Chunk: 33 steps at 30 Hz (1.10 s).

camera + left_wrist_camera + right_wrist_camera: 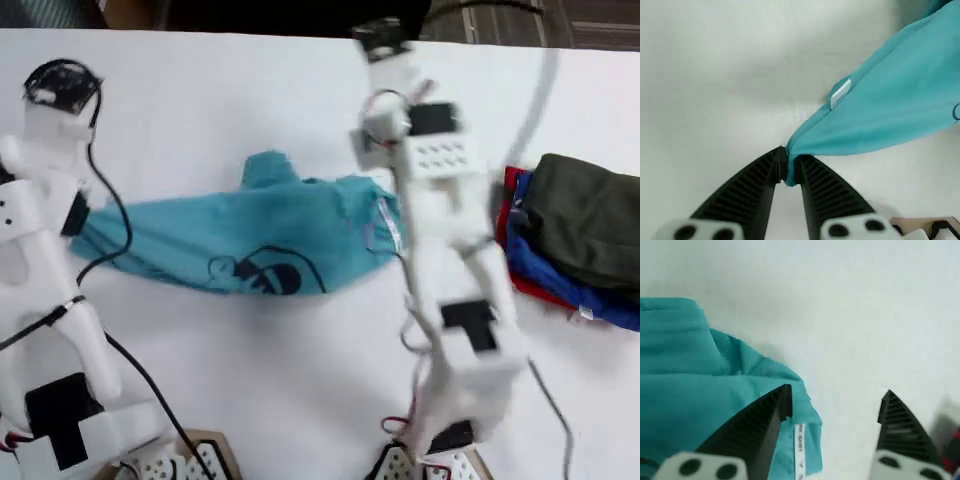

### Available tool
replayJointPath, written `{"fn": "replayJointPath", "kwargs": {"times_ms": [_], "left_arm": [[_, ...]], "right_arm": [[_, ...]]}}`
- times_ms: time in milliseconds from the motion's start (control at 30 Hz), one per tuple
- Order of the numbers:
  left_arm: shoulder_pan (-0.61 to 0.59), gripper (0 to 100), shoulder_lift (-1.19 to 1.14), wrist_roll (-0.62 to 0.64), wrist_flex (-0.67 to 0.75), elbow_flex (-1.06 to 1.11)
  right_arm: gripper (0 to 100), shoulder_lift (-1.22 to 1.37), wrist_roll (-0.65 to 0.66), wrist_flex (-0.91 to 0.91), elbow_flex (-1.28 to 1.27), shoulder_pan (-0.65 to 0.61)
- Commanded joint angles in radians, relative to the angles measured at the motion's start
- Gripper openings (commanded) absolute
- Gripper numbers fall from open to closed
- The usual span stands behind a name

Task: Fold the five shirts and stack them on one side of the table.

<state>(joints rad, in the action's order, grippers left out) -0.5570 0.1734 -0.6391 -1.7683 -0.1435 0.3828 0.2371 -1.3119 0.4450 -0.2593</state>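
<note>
My left gripper (788, 164) is pinched on a corner of the teal shirt (890, 110), right at the tips. Both black ribbed fingers (752, 187) meet on the fabric, with just a sliver of teal between them. From that pinch the cloth comes out of a narrow point and widens away from me, fanning across the white table (715, 75). A small white tag (841, 93) sits at the shirt's far edge. There's a dark curved mark (956, 112) on the cloth where it runs out of view, maybe part of a print; too little shows to tell. Beside one finger's base there's a tan edge (912, 224) with something black next to it.
</note>
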Motion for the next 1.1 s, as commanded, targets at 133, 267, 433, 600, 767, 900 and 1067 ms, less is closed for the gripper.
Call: {"fn": "replayJointPath", "kwargs": {"times_ms": [133,267,433,600,767,900,1067], "left_arm": [[-0.103,4,0.044,-0.078,-0.017,0.125],[-0.135,4,0.043,-0.109,-0.015,0.154],[-0.183,4,0.041,-0.152,0.0,0.147],[-0.232,4,0.038,-0.163,-0.003,0.15],[-0.232,4,0.037,-0.163,-0.002,0.154],[-0.232,4,0.037,-0.163,-0.002,0.154],[-0.226,4,0.035,-0.153,-0.002,0.163]], "right_arm": [[27.2,0.536,-0.003,-0.188,0.684,-0.162],[27.2,0.719,-0.003,-0.343,0.885,-0.205],[27.1,0.773,-0.002,-0.404,0.905,-0.237],[26.9,0.746,0.0,-0.404,0.77,-0.303],[10.4,0.704,0.064,-0.403,0.629,-0.334],[3.1,0.648,0.074,-0.403,0.621,-0.28],[2.1,0.49,0.075,-0.401,0.684,-0.154]]}}
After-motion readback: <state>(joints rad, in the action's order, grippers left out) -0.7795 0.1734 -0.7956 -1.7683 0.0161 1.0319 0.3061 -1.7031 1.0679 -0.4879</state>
